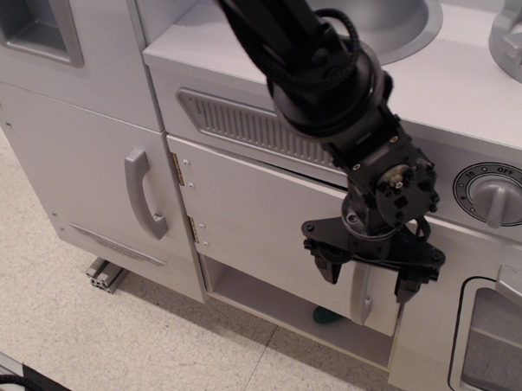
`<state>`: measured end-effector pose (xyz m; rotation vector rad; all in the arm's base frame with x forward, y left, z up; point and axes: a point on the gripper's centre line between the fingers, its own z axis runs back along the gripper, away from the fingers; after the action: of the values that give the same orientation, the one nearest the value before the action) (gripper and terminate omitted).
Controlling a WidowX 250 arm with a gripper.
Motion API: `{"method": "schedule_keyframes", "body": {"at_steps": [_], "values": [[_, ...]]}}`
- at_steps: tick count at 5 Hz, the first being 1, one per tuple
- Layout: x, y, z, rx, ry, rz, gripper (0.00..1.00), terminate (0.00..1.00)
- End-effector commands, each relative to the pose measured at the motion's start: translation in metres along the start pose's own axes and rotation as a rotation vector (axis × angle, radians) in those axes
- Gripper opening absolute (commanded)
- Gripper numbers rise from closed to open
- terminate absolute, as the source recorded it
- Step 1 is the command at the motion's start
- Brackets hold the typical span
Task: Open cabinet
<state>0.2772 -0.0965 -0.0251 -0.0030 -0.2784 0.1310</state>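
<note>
Grasping comes next, we judge: our gripper (365, 276) hangs spread wide across the handle (362, 297), holding nothing, and must close and pull outward. The door (262, 230), under the counter's front edge below the sink (383, 17), sits slightly ajar, long axis horizontal, handle upright.

Tool (368, 282) before cabinet (271, 225) handle (363, 297)

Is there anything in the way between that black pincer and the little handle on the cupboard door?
Nothing visible. The open pincer already sits astride the short grey handle of the cabinet door, one finger on each side.
</note>
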Motion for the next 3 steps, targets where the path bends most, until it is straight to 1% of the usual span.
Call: {"method": "schedule_keyframes", "body": {"at_steps": [1,2,3], "values": [[0.0153,0.0010,-0.0034,0.001,-0.063,-0.018,1.00,0.00],[0.0154,0.0025,-0.0064,-0.009,-0.061,-0.030,0.00,0.00],[0.0159,0.0063,-0.0083,-0.028,-0.056,-0.035,0.00,0.00]]}}
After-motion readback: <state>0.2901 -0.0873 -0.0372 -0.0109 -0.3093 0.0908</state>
